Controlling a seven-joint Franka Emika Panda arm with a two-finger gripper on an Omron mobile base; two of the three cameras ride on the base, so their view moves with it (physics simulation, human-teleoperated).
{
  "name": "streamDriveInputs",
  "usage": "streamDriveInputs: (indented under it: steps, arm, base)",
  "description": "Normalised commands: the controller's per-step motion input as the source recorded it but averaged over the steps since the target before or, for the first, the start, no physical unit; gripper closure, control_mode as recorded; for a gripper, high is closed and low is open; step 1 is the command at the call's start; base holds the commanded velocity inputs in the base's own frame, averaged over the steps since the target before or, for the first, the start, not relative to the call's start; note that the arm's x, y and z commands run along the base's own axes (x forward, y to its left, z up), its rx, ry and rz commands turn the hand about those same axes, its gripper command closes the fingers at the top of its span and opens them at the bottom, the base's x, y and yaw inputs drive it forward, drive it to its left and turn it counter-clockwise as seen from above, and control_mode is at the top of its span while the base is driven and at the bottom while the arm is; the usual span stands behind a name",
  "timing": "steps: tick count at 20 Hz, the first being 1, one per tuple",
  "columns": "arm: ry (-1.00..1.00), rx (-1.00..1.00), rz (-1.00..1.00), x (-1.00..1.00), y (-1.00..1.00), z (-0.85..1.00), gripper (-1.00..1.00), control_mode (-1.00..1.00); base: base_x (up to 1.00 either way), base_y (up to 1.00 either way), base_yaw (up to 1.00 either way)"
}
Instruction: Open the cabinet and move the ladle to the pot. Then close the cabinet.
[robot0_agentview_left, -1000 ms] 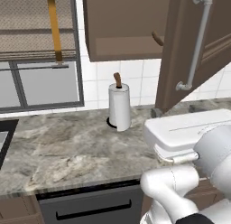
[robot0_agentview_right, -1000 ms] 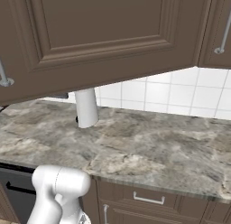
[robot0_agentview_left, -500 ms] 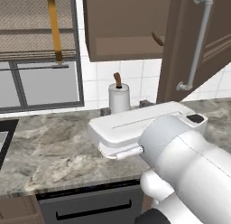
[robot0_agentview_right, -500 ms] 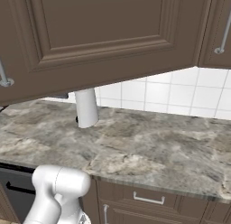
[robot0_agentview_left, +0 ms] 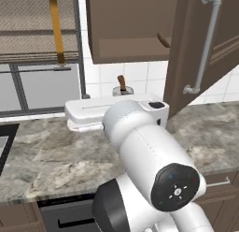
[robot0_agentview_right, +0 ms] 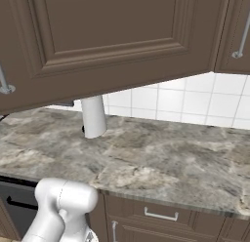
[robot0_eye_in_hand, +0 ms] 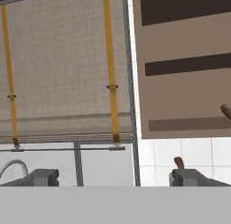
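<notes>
The cabinet [robot0_agentview_left: 133, 27] on the wall stands open, its door [robot0_agentview_left: 193, 53] swung out to the right with a long silver handle [robot0_agentview_left: 206, 44]. A brown end of the ladle [robot0_agentview_left: 163, 40] pokes out at the lower right of the light interior; in the hand view the ladle [robot0_eye_in_hand: 225, 111] shows at the right edge, below the cabinet [robot0_eye_in_hand: 185, 65] shelves. My gripper [robot0_eye_in_hand: 116, 178] is open, fingertips [robot0_eye_in_hand: 43, 177] wide apart with nothing between them, facing the window and the cabinet's left side. My arm covers the counter's middle in the left base view. The pot is out of view.
A white paper-towel roll [robot0_agentview_right: 93, 116] with a brown tip [robot0_agentview_left: 122, 81] stands on the marble counter [robot0_agentview_right: 161, 160] by the tiled wall. A window blind [robot0_eye_in_hand: 63, 69] with yellow straps hangs left of the cabinet. A faucet [robot0_eye_in_hand: 12, 166] shows at lower left. The open door [robot0_agentview_right: 112, 36] hangs over the counter.
My arm has swung left across the left base view, and the hand now sits in front of the paper-towel roll. The gripper has stayed open.
</notes>
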Motion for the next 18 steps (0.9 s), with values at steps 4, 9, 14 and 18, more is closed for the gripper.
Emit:
streamDriveInputs:
  steps: [4,9,14,18]
  arm:
    - [-0.01,-0.08,-0.29,0.46,0.00,-0.02,-1.00,-1.00]
    - [0.00,-0.08,-0.39,0.44,0.00,0.00,-1.00,-1.00]
    - [0.00,-0.07,-0.43,0.41,-0.02,0.00,-1.00,-1.00]
    - [0.00,-0.07,-0.48,0.18,-0.19,0.00,-1.00,-1.00]
  base:
    - [0.00,0.00,0.00]
    - [0.00,0.00,0.00]
    - [0.00,0.00,0.00]
    - [0.00,0.00,0.00]
